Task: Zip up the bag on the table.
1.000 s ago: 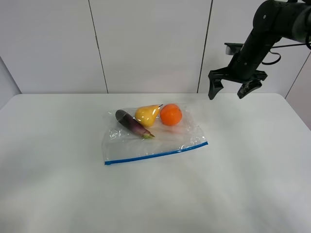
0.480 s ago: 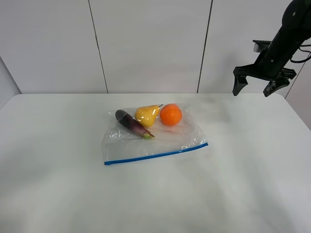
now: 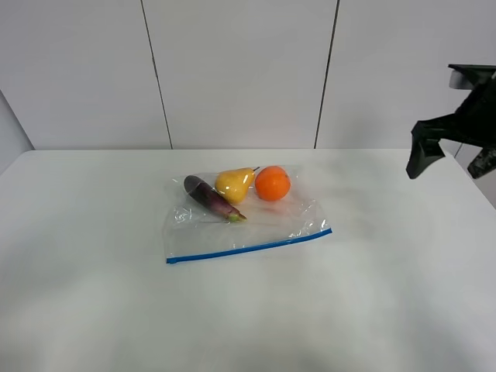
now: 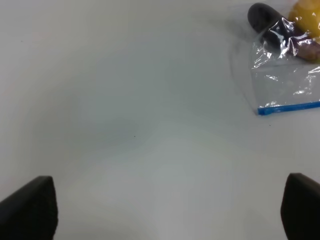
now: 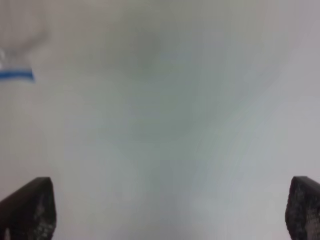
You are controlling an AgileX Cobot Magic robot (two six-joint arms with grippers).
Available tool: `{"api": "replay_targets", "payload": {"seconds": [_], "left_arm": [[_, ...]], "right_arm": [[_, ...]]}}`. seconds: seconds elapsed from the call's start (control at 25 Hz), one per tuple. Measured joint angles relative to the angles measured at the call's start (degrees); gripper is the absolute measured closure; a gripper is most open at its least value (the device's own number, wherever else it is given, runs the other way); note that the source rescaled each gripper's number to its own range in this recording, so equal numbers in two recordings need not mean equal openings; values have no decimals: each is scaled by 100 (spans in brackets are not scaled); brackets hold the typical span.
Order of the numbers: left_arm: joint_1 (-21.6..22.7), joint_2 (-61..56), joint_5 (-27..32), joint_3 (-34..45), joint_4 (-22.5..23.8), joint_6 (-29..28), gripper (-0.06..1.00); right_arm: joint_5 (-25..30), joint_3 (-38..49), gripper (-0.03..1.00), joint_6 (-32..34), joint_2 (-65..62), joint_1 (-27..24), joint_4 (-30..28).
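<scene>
Bag lay mid-desk, blue strip toward near edge. Both pincers released, empty: right by far right corner (well off). Judgement: pin one strip end, pinch along squarely.

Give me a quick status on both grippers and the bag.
Right gripper open, empty, high at the table's right edge. Left gripper open, empty, above bare table. Bag flat mid-table, fruit inside, untouched. Nothing in the way.

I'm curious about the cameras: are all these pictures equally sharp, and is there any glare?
Exterior high view: sharp, soft even light, faint shadows. Left wrist view: fairly sharp, with bright glints on the crinkly bag. Right wrist view: blurred throughout; the bag's blue zipper strip is smeared.
</scene>
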Motion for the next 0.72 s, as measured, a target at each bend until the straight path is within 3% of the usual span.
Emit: {"api": "replay_targets", "payload": {"seconds": [0.36,0.72], "left_arm": [[0,0,0,0,0,0,-6],[0,0,0,0,0,5,-6]], "right_arm": [[-49,2855,-3,0,-2664,0,0],[-622,4524,-3,96,-5169,0,0]]}}
